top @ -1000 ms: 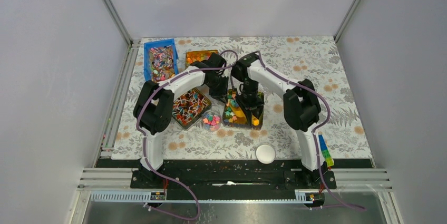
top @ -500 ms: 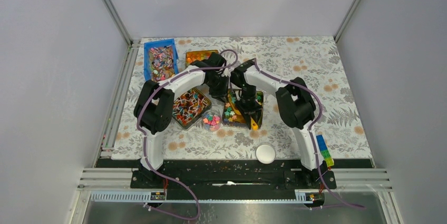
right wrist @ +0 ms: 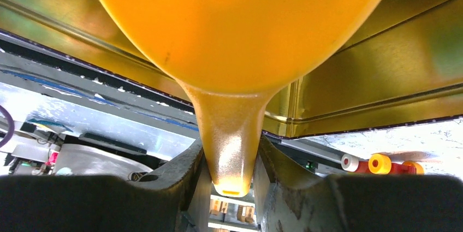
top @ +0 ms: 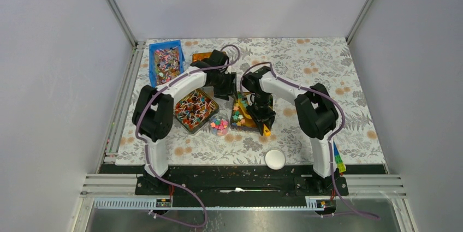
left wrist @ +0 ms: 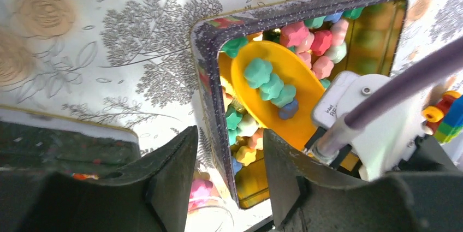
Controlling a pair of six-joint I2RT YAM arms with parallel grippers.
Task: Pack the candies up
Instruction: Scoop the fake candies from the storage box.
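Observation:
Pastel star-shaped candies [left wrist: 322, 52] lie in an open gold-lined tin [left wrist: 203, 52], which also shows in the top view [top: 241, 125]. My right gripper [right wrist: 232, 180] is shut on the handle of a yellow spoon [right wrist: 235, 35] and stands over the tin [top: 262, 115]. The spoon's bowl [left wrist: 297, 98] sits in the tin with several green and blue candies on it. My left gripper [left wrist: 229, 142] is open, with its jaws above the table by the tin's back left corner. A small clear jar [top: 219, 126] with some candies stands just left of the tin.
A white lid [top: 275, 159] lies near the front edge. A tin of wrapped stick sweets [top: 192, 109], a blue bin [top: 166, 64] and a tin of orange beads [top: 203, 57] stand at the left and back. Coloured blocks [top: 338, 162] lie at the front right.
My right gripper has shifted a little toward the front of the tin with the spoon. My left arm has swung slightly back and to the left.

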